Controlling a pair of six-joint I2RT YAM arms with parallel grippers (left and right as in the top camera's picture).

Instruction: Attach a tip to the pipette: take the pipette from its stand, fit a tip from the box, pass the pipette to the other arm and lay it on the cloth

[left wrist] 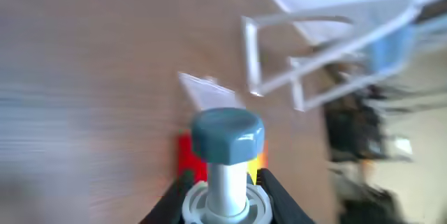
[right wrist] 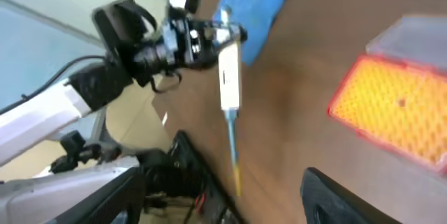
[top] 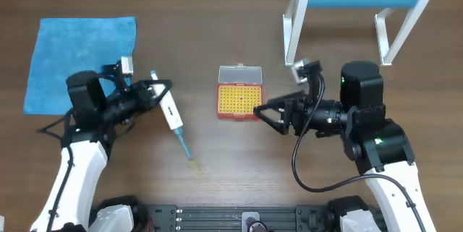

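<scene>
We reckoned the handover was done: the left gripper [top: 154, 89] was clamped on the pipette [top: 171, 113], well left of the tip box [top: 239, 100], with a yellow tip [top: 194, 162] on its end. The right gripper [top: 265, 109] sat just right of the box, jaws wide apart, empty. Next move, probably: carry it farther left of the box and lay it flat on the blue cloth [top: 72, 58].

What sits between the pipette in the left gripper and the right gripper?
In the top view the open tip box lies between the pipette and the right gripper, close to that gripper; the rest is bare table.
</scene>
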